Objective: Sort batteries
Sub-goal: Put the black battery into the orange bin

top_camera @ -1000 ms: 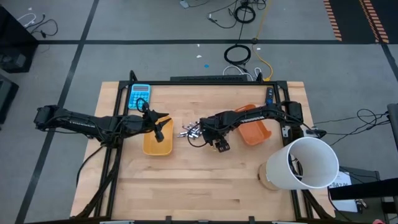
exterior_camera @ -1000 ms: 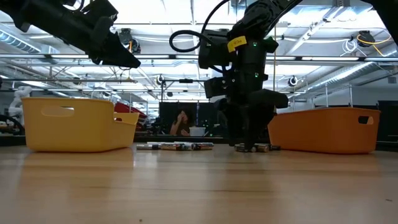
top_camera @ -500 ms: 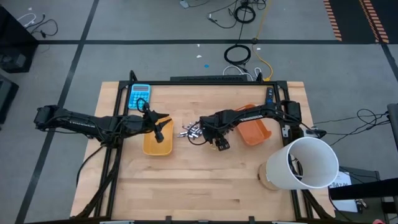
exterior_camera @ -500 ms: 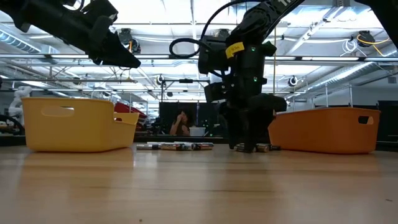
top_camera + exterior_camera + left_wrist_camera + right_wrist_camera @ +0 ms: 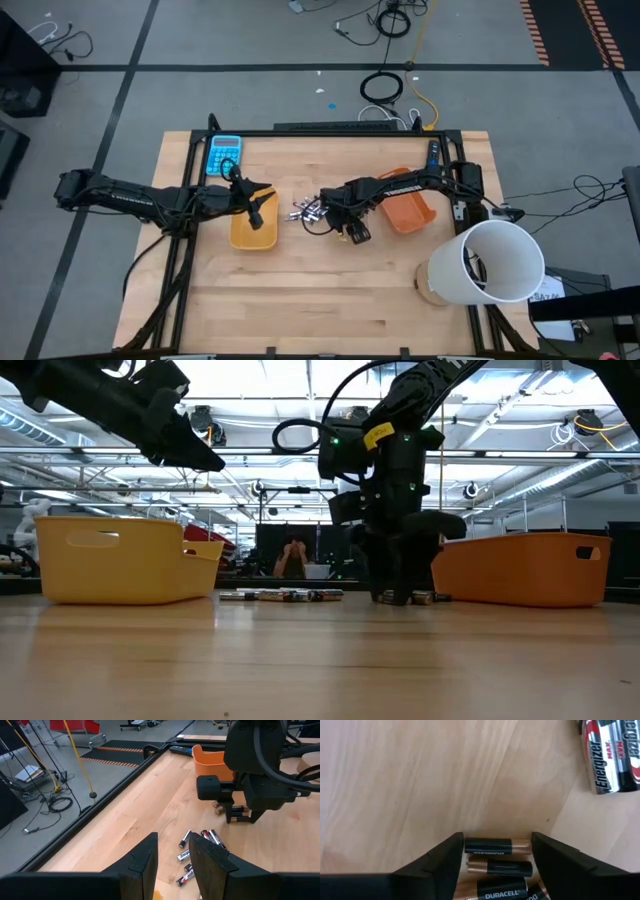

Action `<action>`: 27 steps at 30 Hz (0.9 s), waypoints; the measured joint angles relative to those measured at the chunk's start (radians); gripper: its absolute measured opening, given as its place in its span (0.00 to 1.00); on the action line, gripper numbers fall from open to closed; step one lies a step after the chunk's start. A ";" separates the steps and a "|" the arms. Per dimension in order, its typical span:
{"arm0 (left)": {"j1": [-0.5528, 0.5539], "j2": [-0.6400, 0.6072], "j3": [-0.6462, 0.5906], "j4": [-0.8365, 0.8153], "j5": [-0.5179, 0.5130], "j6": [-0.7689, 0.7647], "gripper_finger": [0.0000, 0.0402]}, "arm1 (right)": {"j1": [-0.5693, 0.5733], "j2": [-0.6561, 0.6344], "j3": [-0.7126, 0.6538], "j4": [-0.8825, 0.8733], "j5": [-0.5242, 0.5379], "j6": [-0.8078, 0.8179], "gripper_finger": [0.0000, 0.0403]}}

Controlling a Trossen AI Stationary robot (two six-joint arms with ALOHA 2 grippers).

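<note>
the right gripper (image 5: pixel 495 857) is straddling several dark batteries (image 5: pixel 492 856) on the table (image 5: pixel 330 300) with jaws spread, so closing is risking catching more than one

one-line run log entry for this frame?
left gripper: open, over yellow tray | right gripper: open, straddling dark batteries on table
</note>
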 joint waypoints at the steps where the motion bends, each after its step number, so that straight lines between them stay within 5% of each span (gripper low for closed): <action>1: 0.000 0.000 0.000 0.000 0.000 0.000 0.30 | 0.000 0.000 0.000 0.000 0.000 -0.003 0.52; 27: 0.000 0.000 0.000 0.001 -0.006 0.000 0.30 | 0.000 -0.014 0.003 0.007 0.006 -0.021 0.40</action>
